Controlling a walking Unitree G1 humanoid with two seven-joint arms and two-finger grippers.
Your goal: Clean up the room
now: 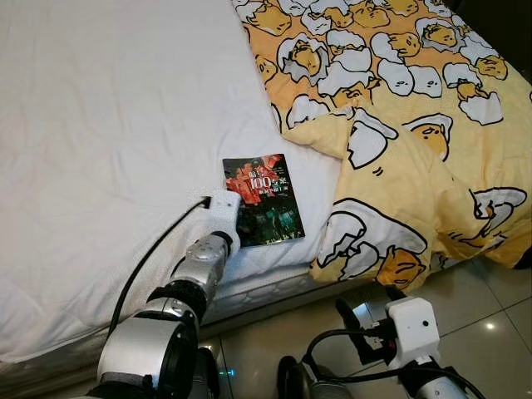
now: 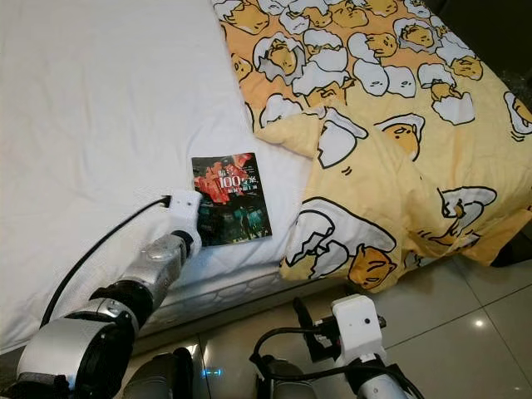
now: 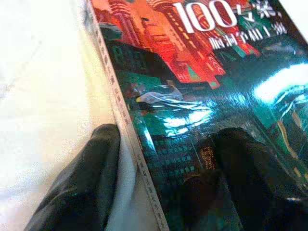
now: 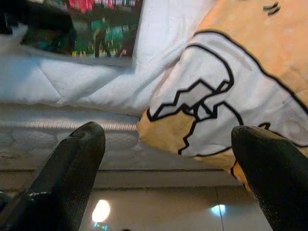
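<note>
1. White quilted mattress [image 1: 100, 150] lies bare on the robot's left, a yellow cartoon-print duvet [image 1: 416, 133] on its right.
2. Glossy dark paperback book [image 1: 263, 199] lies flat near the mattress edge.
3. Left gripper [image 3: 159, 173] straddles the book's spine edge, fingers apart.
4. Right gripper [image 4: 168, 178] hangs wide open over the tiled floor [image 1: 490, 332].

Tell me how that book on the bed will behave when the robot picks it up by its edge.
The book looks thin, so it probably sags some when lifted by one edge. Its glossy cover may be slippery under the left end effector. Lying flat on the soft sheet, it likely slides, not tips.
</note>
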